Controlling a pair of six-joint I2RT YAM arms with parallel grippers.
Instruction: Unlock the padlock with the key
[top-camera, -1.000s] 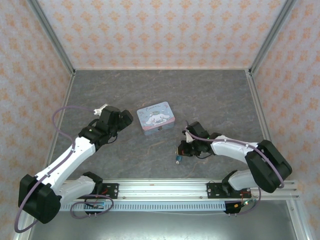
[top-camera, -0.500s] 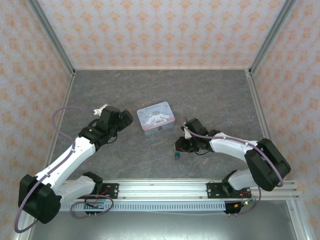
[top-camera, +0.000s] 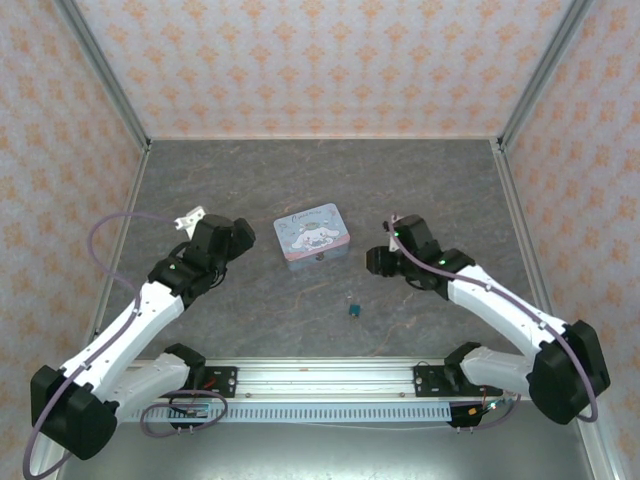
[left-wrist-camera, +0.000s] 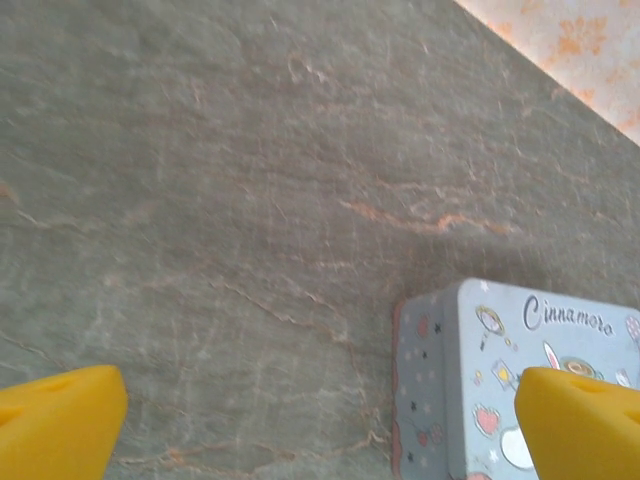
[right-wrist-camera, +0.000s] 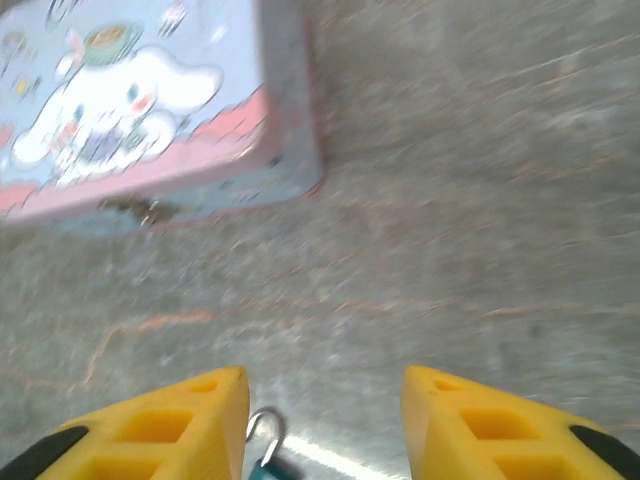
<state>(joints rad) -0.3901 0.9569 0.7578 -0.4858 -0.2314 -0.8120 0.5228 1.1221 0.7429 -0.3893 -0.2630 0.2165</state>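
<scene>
Now my right pincer (right-wrist-camera: 322, 388) hangs spread and empty beside the tin box (top-camera: 312, 235), the padlock (top-camera: 354, 311) loose on the box's near side; my left pincer (left-wrist-camera: 320, 385), likewise agape, flanks the box, up in the air, steadying nothing.

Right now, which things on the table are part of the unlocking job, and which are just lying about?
For the job: padlock, lying loose; any key on it is too small to make out.
Lying about: tin box, lid shut.
</scene>
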